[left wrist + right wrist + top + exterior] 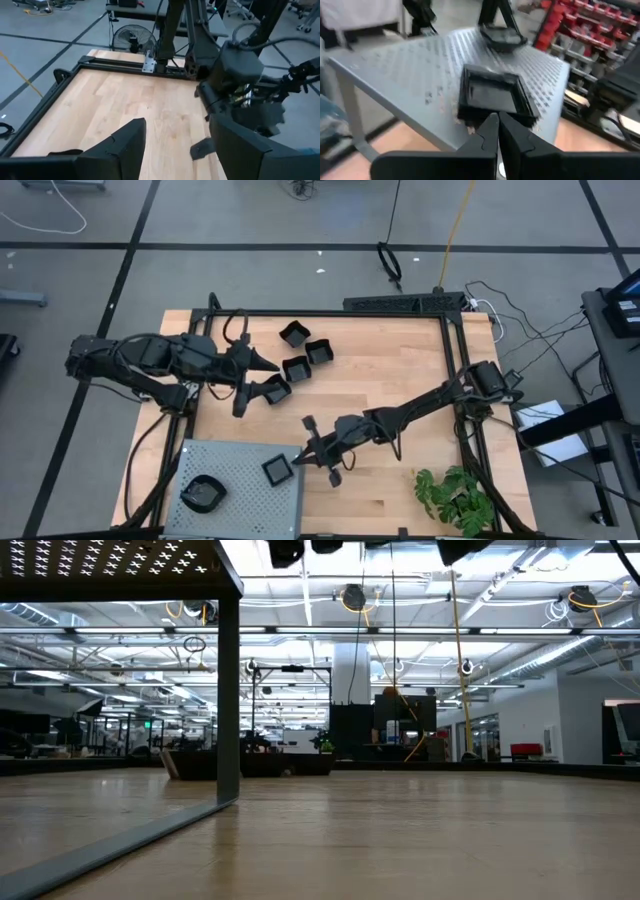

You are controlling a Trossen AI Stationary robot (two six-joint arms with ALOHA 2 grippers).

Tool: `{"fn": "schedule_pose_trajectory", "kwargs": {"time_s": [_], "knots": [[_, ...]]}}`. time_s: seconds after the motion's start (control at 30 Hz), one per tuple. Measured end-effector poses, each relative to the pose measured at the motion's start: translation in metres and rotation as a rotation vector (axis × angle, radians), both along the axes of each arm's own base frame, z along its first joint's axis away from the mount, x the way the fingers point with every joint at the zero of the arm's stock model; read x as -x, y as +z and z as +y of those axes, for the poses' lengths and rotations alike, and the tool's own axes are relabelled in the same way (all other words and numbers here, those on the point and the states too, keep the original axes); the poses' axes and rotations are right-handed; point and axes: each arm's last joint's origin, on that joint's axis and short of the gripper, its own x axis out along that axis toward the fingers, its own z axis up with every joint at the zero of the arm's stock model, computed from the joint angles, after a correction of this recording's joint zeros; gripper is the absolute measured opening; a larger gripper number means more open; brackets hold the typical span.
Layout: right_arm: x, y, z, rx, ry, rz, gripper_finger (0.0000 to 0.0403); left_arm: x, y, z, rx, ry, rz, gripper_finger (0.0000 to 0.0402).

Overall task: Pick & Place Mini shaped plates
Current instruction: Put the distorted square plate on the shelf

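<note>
Left arm reaches in from the table's left edge. Left gripper (258,372) hangs over the wood with its fingers partly open; nothing sits between them in the left wrist view (175,150). One finger tip is high above a square plate (275,390).

Loose plates on the bare wood, all glossy black, near the far side of the table: a polygonal plate (294,333) farthest back, a second square plate (319,351) to its right, a third square plate (296,368) just below and between those two. The three sit close together; the one below the left finger is slightly apart, nearer the front.

Grey perforated tray (240,495) occupies the front left corner of the table, raised on legs. On it: a round dish (203,494) toward its left side, and a square dish (278,470) near its right edge.

Right arm stretches diagonally from the right rail toward the tray. Right gripper (307,456) sits just beside the tray's right edge, fingers pressed together and empty. In the right wrist view the closed tips (498,131) point at the square dish (492,96), which lies flat on the tray, apart from the fingers.

Potted green plant (455,498) stands at the front right corner.
</note>
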Motion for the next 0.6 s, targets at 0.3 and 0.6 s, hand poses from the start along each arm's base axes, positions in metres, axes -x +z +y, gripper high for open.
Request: {"fn": "schedule_pose_trajectory", "kwargs": {"time_s": [0.3,0.6], "knots": [[0.026,0.028,-0.040,0.183,-0.538,0.107,0.0006,0.006,-0.004,0.001,-0.085,-0.026,-0.055,0.0221],[0.097,0.026,-0.116,0.080,-0.847,-0.023,0.0026,0.023,-0.080,0.043,-0.065,0.245,-0.174,0.0214]]}}
